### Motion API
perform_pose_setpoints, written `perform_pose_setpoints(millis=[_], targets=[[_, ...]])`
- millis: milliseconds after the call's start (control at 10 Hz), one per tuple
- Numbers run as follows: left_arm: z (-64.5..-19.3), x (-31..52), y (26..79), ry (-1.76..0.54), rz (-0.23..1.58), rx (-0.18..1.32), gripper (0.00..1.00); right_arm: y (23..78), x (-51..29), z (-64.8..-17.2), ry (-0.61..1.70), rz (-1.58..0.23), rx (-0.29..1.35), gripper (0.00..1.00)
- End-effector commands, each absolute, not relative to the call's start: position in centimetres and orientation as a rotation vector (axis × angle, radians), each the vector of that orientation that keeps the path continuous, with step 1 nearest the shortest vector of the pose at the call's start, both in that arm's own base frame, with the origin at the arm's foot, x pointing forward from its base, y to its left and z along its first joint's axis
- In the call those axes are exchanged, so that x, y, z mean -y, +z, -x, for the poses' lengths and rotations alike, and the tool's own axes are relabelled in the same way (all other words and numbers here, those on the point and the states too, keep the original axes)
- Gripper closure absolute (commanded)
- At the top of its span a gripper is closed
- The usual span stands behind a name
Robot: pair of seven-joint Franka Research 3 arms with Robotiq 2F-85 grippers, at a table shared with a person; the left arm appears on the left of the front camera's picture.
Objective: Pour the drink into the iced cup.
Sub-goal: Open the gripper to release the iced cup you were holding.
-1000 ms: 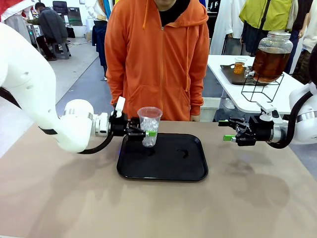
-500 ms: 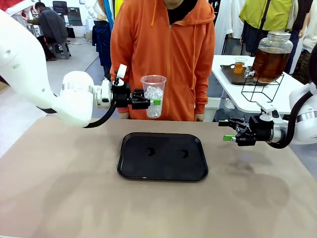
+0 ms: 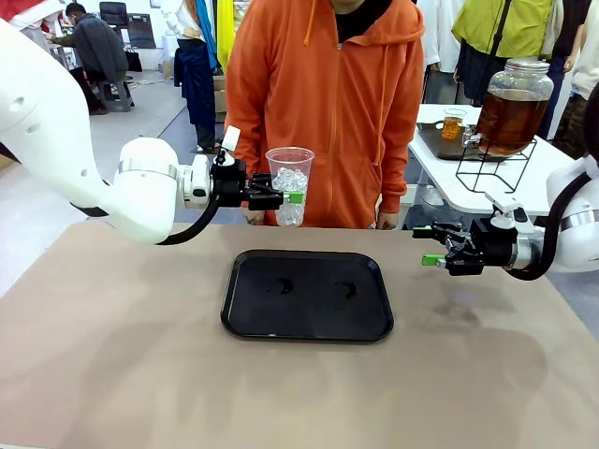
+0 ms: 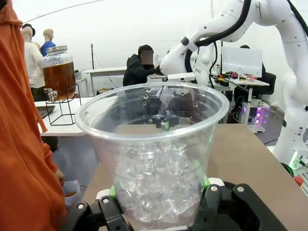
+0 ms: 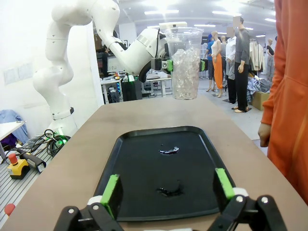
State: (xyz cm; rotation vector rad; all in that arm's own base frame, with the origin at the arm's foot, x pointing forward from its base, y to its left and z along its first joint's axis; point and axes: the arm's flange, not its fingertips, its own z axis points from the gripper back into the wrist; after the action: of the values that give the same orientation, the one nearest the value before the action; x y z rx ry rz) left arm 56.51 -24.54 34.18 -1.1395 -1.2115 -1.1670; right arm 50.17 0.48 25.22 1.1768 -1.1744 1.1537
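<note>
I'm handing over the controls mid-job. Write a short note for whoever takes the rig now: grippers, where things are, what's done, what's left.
Left gripper: shut on the iced cup, held upright in the air, clear of the black tray, in front of the person in orange.
Right gripper: open, empty, hovering over the table's right side.
Drink: in the dispenser jar on a wire stand, on the white side table at far right.
Done: cup gripped and up off the tray.
Left: the cup holds ice but no drink; it likely has to go to the jar's tap to be filled.
</note>
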Motion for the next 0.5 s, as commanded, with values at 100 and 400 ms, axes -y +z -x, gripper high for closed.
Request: perform_pose_setpoints(millis=[100,400], targets=[[-56.29,24.66,34.76,-1.177,1.141,1.240,0.33,25.45,-0.47,-50.19,1.157,-1.177,1.179,0.00],[-56.29,24.66,34.76,-1.177,1.141,1.240,0.33,25.45,-0.47,-50.19,1.157,-1.177,1.179,0.00]])
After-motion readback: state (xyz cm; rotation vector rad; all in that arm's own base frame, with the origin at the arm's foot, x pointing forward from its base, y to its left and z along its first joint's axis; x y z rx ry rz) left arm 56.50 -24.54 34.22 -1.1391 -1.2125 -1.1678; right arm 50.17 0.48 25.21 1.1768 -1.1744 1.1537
